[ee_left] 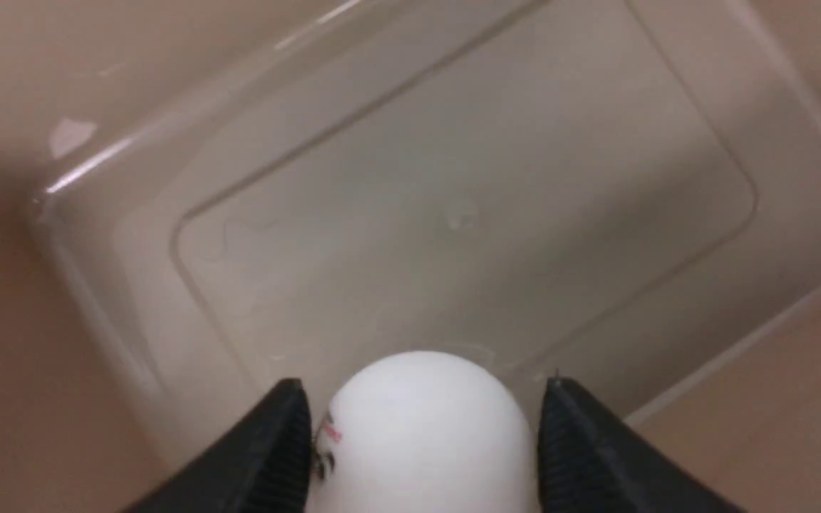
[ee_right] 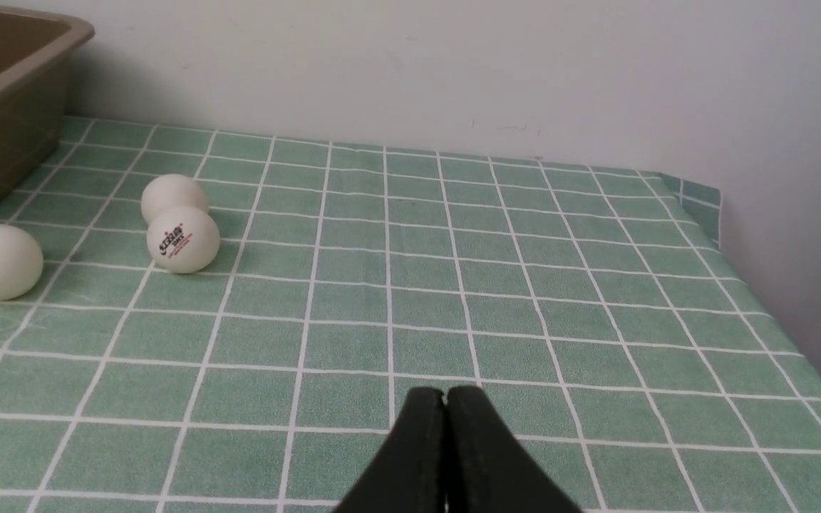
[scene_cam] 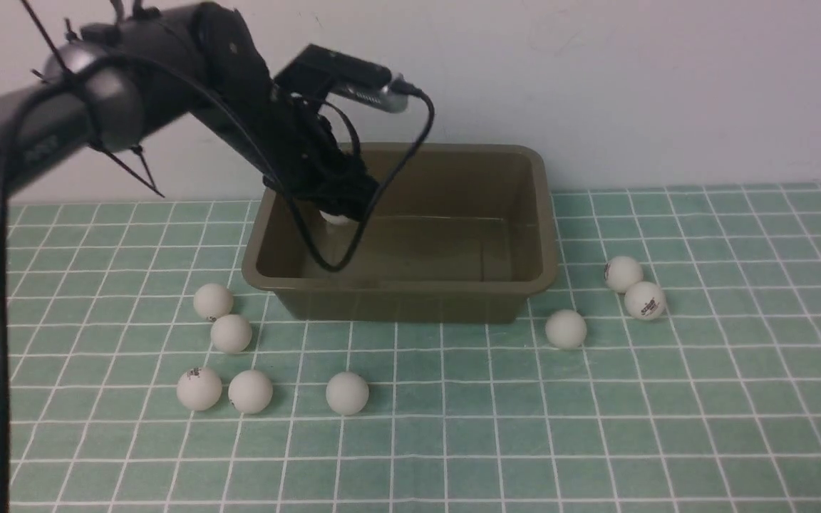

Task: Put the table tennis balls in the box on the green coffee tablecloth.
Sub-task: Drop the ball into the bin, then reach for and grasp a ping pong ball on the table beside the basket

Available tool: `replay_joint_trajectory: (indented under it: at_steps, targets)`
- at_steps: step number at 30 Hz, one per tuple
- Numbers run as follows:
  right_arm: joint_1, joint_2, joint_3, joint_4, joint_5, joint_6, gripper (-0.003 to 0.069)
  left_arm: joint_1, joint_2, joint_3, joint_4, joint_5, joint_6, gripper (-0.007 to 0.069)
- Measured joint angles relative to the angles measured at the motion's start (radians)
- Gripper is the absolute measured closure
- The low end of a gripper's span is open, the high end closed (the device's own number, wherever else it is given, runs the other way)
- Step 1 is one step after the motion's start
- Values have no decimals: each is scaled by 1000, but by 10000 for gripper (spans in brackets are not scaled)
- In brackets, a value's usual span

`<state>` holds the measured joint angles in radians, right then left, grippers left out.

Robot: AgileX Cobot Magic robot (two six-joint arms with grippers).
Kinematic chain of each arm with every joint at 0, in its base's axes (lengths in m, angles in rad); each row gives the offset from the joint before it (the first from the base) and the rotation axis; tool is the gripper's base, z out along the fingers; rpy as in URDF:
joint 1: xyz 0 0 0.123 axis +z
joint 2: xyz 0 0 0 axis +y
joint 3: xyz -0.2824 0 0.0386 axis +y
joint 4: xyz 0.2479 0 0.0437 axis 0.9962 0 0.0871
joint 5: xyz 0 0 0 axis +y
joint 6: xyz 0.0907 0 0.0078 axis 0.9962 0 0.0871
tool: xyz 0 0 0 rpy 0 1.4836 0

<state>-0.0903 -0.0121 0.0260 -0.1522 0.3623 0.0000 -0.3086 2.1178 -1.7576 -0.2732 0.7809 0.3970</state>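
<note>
Box (scene_cam: 410, 303): olive-brown, plain, no pattern; reads paler tan in the left wrist view.
Tablecloth (scene_cam: 667, 427): teal-green, mottled lighter and darker, thin white grid lines forming small squares.
Table tennis balls (scene_cam: 347, 393): matte white, a few with small dark logos. Printed ball (ee_right: 182, 240): red and dark lettering.
Ball (ee_left: 421, 445) between the left gripper (ee_left: 422, 388) fingers: white, red-and-black mark.
Left gripper and right gripper (ee_right: 445, 393) fingers: black.
Wall (scene_cam: 667, 85): off-white.
Left arm (scene_cam: 168, 78): black and grey.

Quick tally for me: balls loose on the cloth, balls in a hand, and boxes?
Loose balls on the tablecloth: 8
Held ball, left hand, over the box: 1
Olive-brown box: 1
Total: 10
</note>
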Motion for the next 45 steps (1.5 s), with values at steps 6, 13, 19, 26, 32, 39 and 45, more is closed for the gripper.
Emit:
replay_joint_trajectory:
  at_steps: [6, 13, 19, 26, 32, 39, 45]
  targets:
    - [0, 0, 0, 0, 0, 0, 676, 0, 0, -41, 17, 43, 4, 177]
    - [0, 0, 0, 0, 0, 0, 676, 3, -3, -253, 255, 388, -57, 174]
    - [0, 0, 0, 0, 0, 0, 676, 100, -23, -307, 394, 451, -226, 174]
    - [0, 0, 0, 0, 0, 0, 676, 255, -35, -307, 199, 453, -262, 174]
    - [0, 0, 0, 0, 0, 0, 676, 293, -35, -294, 192, 454, -260, 174]
    - [0, 0, 0, 0, 0, 0, 676, 306, -35, -72, 158, 452, -248, 174]
    - [0, 0, 0, 0, 0, 0, 676, 306, -35, 57, 148, 417, -240, 174]
